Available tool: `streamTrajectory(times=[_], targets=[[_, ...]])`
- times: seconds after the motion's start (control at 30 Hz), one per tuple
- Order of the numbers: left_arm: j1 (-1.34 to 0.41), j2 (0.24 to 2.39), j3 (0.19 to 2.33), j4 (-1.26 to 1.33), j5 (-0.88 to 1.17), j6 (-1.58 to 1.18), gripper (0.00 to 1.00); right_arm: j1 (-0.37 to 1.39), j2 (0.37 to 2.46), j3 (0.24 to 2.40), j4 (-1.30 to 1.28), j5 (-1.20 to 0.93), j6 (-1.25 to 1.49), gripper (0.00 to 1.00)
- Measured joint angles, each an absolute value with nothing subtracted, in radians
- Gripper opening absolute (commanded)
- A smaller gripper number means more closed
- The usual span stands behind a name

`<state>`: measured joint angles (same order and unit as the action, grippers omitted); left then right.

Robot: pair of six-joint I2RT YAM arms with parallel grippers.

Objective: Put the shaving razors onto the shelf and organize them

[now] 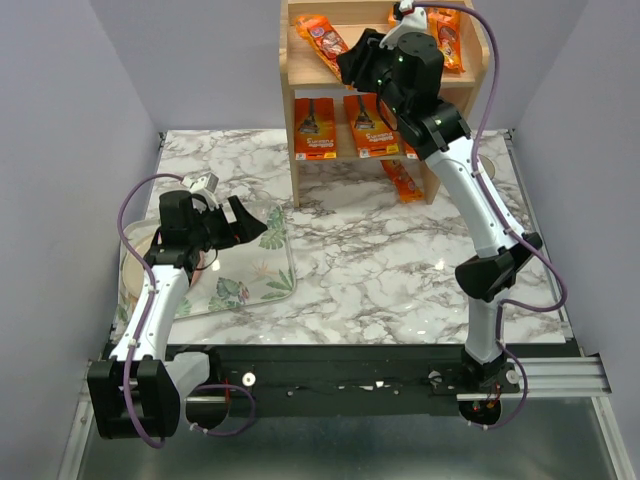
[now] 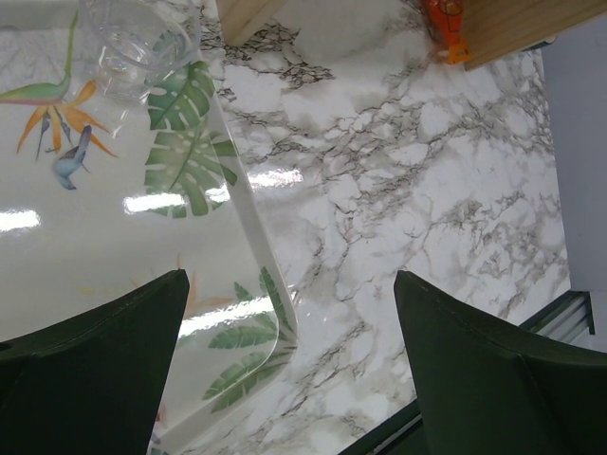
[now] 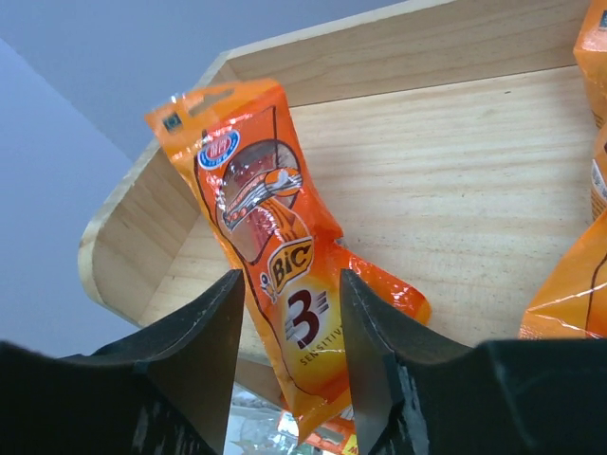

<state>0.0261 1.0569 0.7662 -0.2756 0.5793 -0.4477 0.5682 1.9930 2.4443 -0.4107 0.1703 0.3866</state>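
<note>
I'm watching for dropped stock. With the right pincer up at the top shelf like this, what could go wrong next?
1. The razor pack inside the open right pincer overhangs the top shelf's front edge, so it may slide off.
2. The fingers sit close beside it, and pulling back could drag it along.
3. Another pack lies on the table at the shelf's foot and may be overlooked.

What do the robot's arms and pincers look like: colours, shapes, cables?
Both the left arm and right arm have white links joined by black joints. A purple cable loops along each. The left pincer and right pincer each have two dark, wedge-shaped fingers.
</note>
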Motion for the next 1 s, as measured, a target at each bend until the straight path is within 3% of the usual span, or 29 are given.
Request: streamTrajectory(times=[0.17,0.33,0.6,1.0], targets=[[0.027,1.056,0.761,-0.271,0.582,-0.454,0.99,0.568,1.993,2.426,-0.388,0.126,0.299,0.54],[0.027,1.048,0.760,-0.269,0.582,-0.458,0.99,0.569,1.991,2.401,-0.373,0.118,0.250,0.26],[0.027,1.031,0.738,-0.255,0.590,-0.473,0.99,0.572,1.992,2.400,-0.360,0.190,0.271,0.01],[0.033,1.030,0.738,-0.249,0.592,-0.484,0.99,0.643,1.993,2.439,-0.390,0.434,0.367,0.01]])
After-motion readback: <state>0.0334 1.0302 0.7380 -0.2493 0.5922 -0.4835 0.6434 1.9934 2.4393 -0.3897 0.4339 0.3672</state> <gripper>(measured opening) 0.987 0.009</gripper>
